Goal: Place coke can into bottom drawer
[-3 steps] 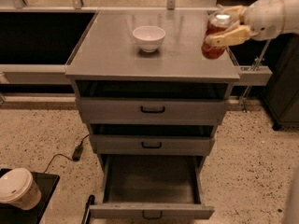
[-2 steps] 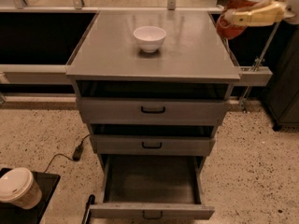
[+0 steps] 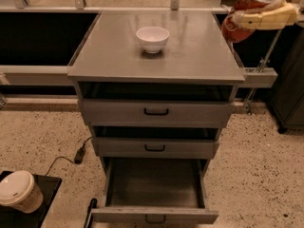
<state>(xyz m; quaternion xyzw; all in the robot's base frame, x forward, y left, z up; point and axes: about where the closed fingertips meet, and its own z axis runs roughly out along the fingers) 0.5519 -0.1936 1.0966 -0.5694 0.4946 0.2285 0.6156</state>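
Note:
My gripper (image 3: 259,14) is at the top right of the camera view, above the cabinet's right edge. It is shut on the coke can (image 3: 240,11), a red can with a silver top, held tilted in the air with a cream finger (image 3: 266,19) across its side. The bottom drawer (image 3: 154,216) is pulled open at the foot of the grey cabinet, its deep tray bare and its low front panel carrying a small black handle. The can is well above and to the right of that drawer.
A white bowl (image 3: 152,38) stands on the cabinet top (image 3: 199,56). The two upper drawers (image 3: 156,112) are slightly open. A paper cup with a lid (image 3: 19,191) sits at the lower left on a black pad. A black cable (image 3: 78,153) lies on the floor.
My gripper has lifted the coke can up and to the right, from just over the cabinet top's right edge to higher in the air beside it.

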